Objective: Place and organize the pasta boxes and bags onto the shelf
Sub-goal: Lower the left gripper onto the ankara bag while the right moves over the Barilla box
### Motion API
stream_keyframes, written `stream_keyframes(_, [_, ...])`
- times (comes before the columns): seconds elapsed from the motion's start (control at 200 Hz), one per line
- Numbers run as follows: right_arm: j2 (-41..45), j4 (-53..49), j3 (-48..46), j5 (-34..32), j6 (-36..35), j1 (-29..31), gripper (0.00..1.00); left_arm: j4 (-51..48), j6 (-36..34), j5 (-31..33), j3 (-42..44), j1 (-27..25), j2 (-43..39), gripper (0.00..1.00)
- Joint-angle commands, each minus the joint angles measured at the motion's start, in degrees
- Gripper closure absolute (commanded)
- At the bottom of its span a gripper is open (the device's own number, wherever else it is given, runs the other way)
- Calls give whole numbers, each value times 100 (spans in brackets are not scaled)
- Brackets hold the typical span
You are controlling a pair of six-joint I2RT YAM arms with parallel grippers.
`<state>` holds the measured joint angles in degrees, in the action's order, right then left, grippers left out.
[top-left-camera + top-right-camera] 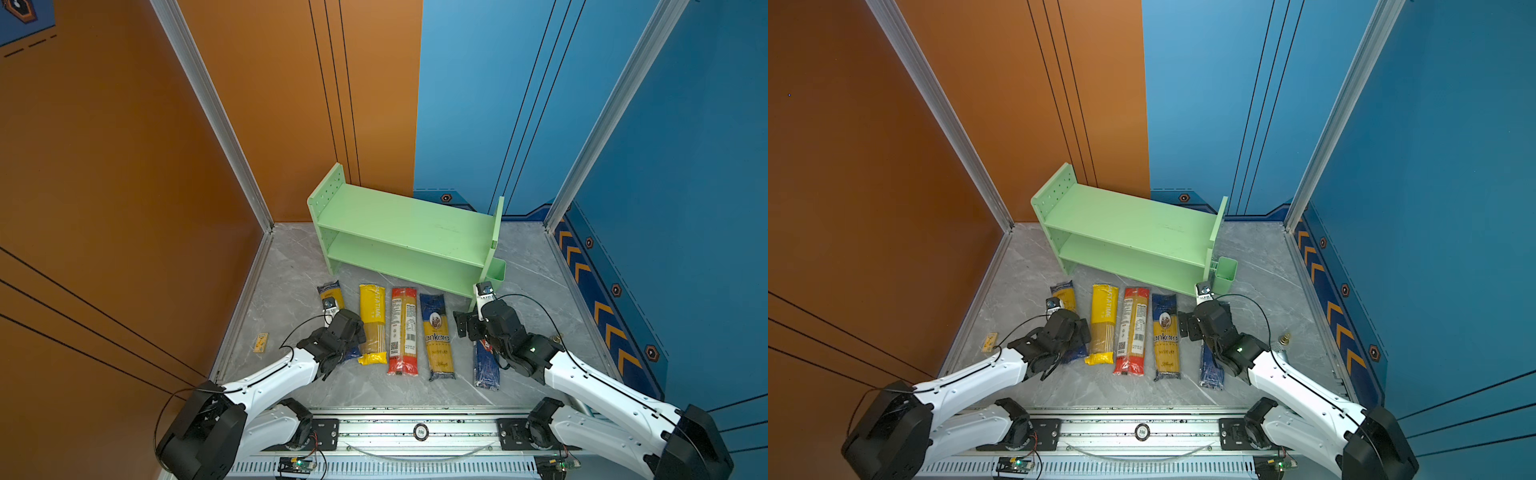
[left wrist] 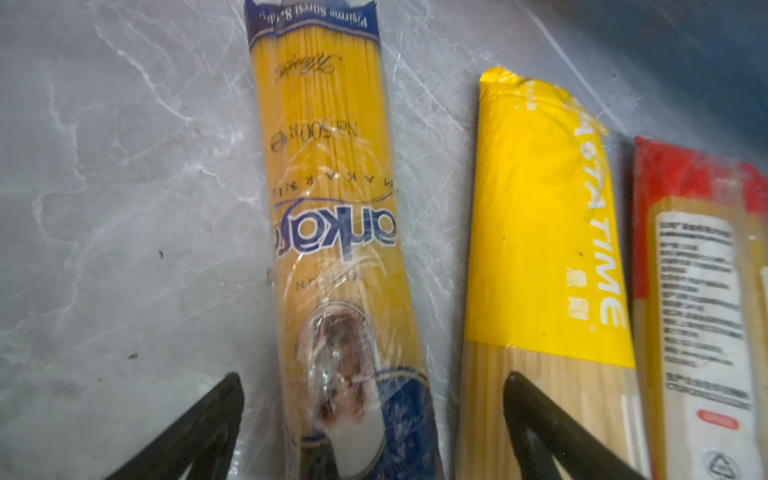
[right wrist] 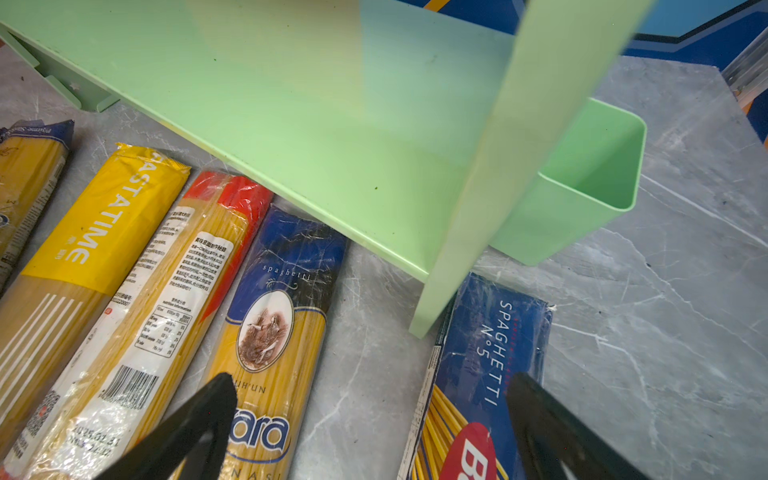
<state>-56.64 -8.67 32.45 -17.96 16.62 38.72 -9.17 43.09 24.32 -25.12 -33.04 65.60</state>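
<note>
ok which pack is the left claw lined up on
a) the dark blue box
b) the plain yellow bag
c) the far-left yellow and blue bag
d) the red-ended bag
C: the left wrist view shows the open left claw straddling the yellow and blue bag, with the plain yellow bag lying beside it.

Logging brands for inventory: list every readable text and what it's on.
"PASTATIME": yellow bag.
"ankara", "Net 500 g": leftmost yellow-and-blue bag.
"spaghetti", "ankara": other yellow-and-blue bag.
"SPAGHETTI N°5": dark blue box.
Print on the red-ended bag: too small to read.
</note>
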Motion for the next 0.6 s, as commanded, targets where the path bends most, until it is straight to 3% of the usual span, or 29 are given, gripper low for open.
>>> stream_keyframes(0.0, [-44,-172,161,-198,61,78,1,-592,401,278,-80,-152,223,2])
stream_keyframes(0.255, [-48,-92,126,-231,34,110,1,-636,1010,430,160,-295,322,2])
stream_keyframes(0.596, [-154,14,120,-230,35,109,2,-652,1148,462,349,-348,296,3])
